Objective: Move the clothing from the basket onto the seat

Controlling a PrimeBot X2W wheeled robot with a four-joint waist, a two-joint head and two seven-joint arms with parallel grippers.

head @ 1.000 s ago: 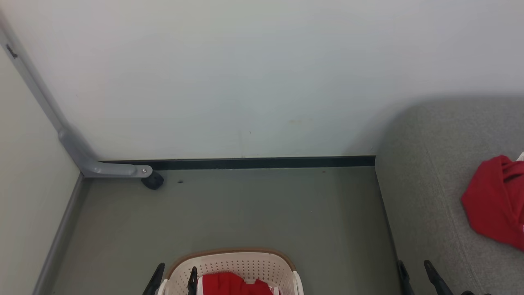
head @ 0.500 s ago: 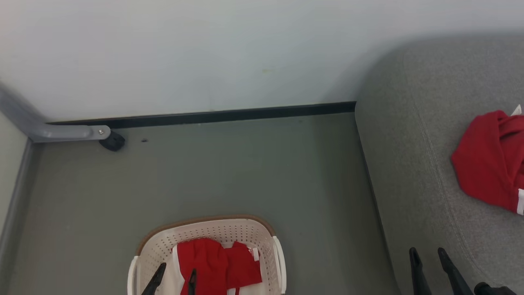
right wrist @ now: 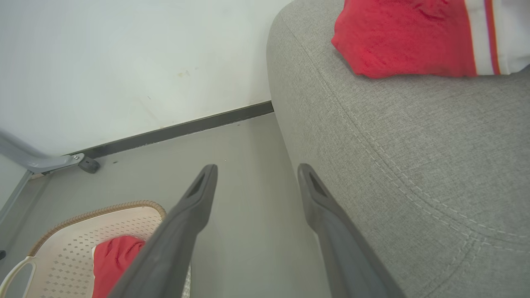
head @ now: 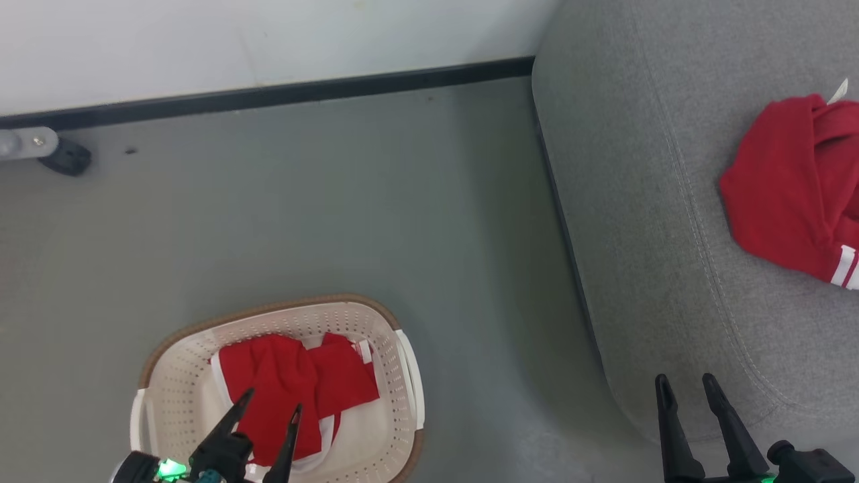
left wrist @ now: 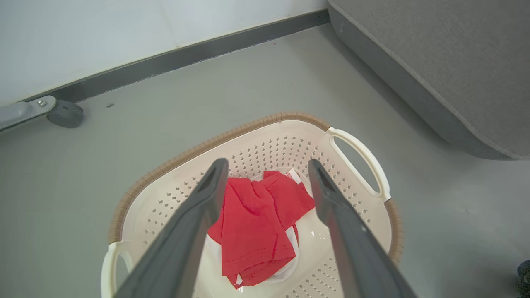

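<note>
Head camera tips down toward the floor (head: 335, 201), and the basket (head: 268, 307), a second ago cut off at the bottom edge of the view, now shows almost whole, with red clothing (head: 288, 376) crumpled inside it. The shift is the camera's own: the wall (head: 201, 40), skirting (head: 268, 97) and seat (head: 637, 201) all slide up the view together, and the basket itself appears not to have moved. The left gripper (head: 273, 400) hangs over the basket, spread wide and empty. In its wrist view the clothing sits framed between its jaws, not yet touched. The right gripper (head: 684, 380), equally wide and empty, stands beside the seat's near corner. One garment (head: 785, 194) already lies on the seat. By the look of it, the robot is bending in for the next pick, with at least one piece left to move.
</note>
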